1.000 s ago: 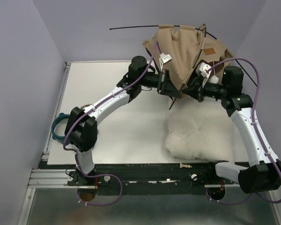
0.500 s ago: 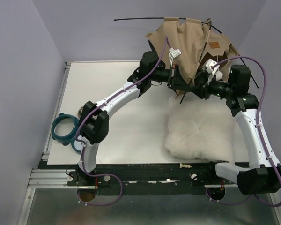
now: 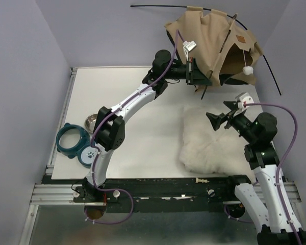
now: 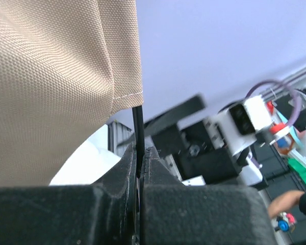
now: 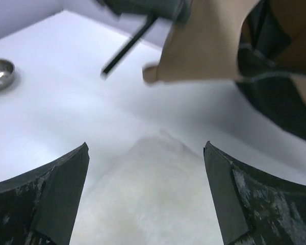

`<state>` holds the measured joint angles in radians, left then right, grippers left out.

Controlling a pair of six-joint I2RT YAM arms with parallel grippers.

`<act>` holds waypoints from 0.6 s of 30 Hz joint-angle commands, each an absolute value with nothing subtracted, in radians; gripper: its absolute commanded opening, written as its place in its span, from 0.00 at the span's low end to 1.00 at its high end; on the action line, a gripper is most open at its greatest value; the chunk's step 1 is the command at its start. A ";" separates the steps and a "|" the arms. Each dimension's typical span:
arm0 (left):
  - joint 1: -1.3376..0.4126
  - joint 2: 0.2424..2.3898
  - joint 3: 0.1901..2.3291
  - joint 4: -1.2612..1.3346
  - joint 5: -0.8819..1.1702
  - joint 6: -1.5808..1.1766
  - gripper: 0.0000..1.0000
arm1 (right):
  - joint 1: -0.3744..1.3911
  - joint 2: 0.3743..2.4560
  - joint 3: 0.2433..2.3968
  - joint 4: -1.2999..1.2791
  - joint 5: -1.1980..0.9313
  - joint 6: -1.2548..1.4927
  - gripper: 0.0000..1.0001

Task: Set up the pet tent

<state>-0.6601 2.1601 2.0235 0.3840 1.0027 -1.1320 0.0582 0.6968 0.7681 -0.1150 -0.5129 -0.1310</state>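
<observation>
Pet tent (image 3: 210, 38) held aloft over the far right corner of the table (image 3: 127, 92) by the left gripper (image 3: 198, 77), jaws pinched tight on a thin black pole (image 4: 137, 127) below the fabric hem; right gripper (image 3: 215, 120) spread wide, empty, above the white cushion (image 3: 214, 148).

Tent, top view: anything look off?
Yes. The tent hangs crumpled and lopsided at the far right, held only by the left end effector, shut on a pole. Bare pole ends jut out top left and lower right. The right end effector is open above the cushion.
</observation>
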 commanded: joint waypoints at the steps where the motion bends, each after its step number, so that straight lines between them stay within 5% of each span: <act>1: -0.611 2.198 2.098 0.430 0.885 -1.144 0.00 | 0.072 0.621 0.585 0.036 -0.404 -0.124 1.00; 6: -0.611 2.198 2.117 0.440 0.910 -1.157 0.00 | 0.072 0.661 0.543 0.138 -0.489 -0.109 0.98; 18: -0.612 2.220 2.155 0.428 0.923 -1.152 0.00 | 0.083 1.100 0.509 0.834 -0.560 0.029 1.00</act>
